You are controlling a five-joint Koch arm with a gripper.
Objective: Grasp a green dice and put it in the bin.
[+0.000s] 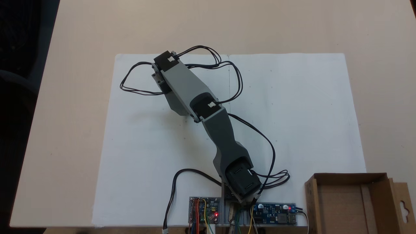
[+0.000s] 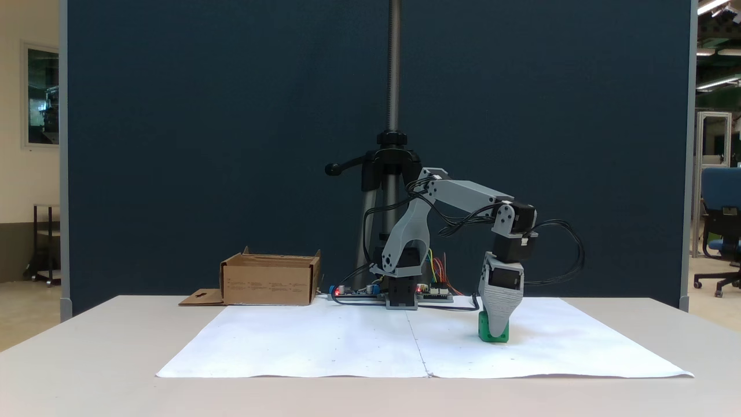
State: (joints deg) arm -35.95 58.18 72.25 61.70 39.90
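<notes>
Bin holds nothing; green dice sits on paper.

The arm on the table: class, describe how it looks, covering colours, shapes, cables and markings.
The arm has light and darker grey plastic links joined by black boxy motors with small white labels. Thin black cables loop loosely along it. The gripper is a grey ribbed wedge tapering downward.

Glossy plastic green dice, matt cardboard bin
</notes>
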